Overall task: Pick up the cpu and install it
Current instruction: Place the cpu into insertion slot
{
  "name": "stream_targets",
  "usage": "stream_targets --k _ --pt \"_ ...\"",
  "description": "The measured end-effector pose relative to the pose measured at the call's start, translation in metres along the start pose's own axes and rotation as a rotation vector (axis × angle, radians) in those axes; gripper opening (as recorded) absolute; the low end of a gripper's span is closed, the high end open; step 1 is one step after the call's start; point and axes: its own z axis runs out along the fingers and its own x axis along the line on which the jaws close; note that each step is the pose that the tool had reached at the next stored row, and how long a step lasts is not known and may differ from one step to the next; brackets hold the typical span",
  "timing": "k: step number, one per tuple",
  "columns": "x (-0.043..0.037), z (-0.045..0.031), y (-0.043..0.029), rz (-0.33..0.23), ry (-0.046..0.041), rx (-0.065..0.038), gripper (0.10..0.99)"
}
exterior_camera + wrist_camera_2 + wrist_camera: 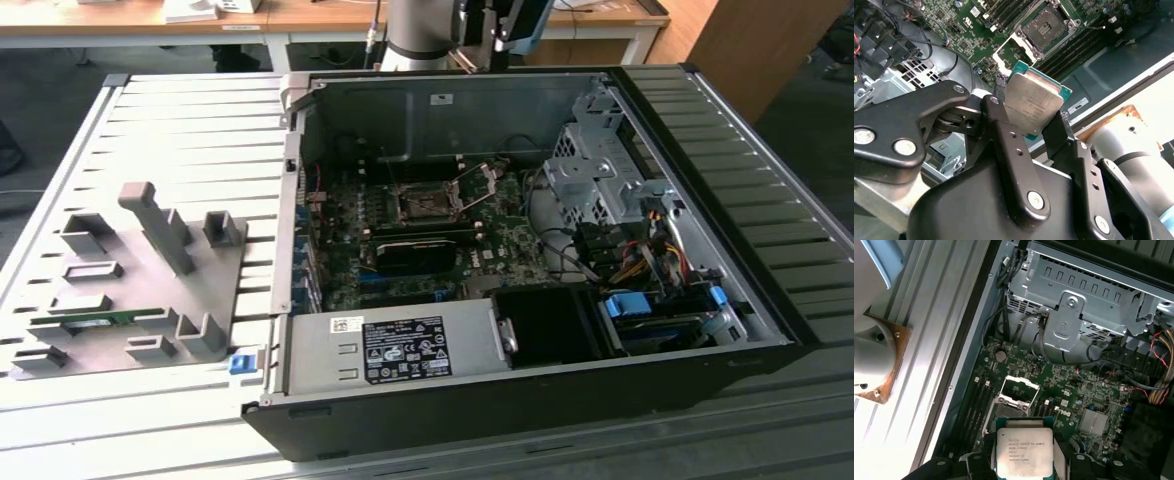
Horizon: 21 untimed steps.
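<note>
My gripper (1026, 117) is shut on the cpu (1034, 102), a flat square chip with a silvery metal top and a green rim. The black fingers (1004, 135) clamp two opposite edges. In the first wrist view the cpu (1024, 452) hangs above the motherboard (1074, 400), with the gripper (1025, 465) around it. Below it the socket (1010, 407) stands open, its metal load frame (1021, 385) lifted. In the exterior view the socket (430, 203) lies mid-board inside the open computer case (534, 400). The arm (420, 30) stands behind the case's far wall.
A metal drive cage (601, 170) and coloured cables (641, 260) fill the case on the exterior view's right. The power supply (400, 345) and a black shroud (554, 320) sit at the near side. A grey fixture plate (127, 280) with blocks and a green strip (100, 322) lies left.
</note>
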Motion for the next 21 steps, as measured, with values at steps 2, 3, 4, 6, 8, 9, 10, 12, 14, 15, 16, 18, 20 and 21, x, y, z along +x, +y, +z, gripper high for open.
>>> stream_targets --k 2,3,4,6,8,9,10,12,14,15,16,18,20,21 --pt "0.0 0.0001 0.0 0.013 -0.0002 0.0 0.541" --pt "0.0 0.0001 0.0 0.02 -0.0002 0.0 0.541" --pt "0.0 0.0001 0.0 0.026 -0.0003 0.001 0.541" --pt "0.0 0.0002 0.0 0.038 -0.0004 0.001 0.541" --pt "0.0 0.0003 0.0 0.05 -0.0005 0.001 0.541" --pt "0.0 0.0003 0.0 0.056 -0.0006 0.001 0.541" --pt "0.0 0.0003 0.0 0.062 -0.0006 0.002 0.541" --pt "0.0 0.0004 0.0 0.073 -0.0008 0.002 0.541" --pt "0.0 0.0004 0.0 0.083 -0.0008 0.002 0.541" --pt "0.0 0.0005 0.0 0.089 -0.0009 0.002 0.541" --pt "0.0001 0.0006 0.0001 0.097 -0.001 0.002 0.541" --pt "0.0001 0.0011 0.0 0.116 -0.0012 0.003 0.541" --pt "0.0002 0.0016 -0.0002 0.133 -0.0014 0.003 0.541" --pt "0.0003 0.0019 -0.0005 0.145 -0.0016 0.004 0.541"
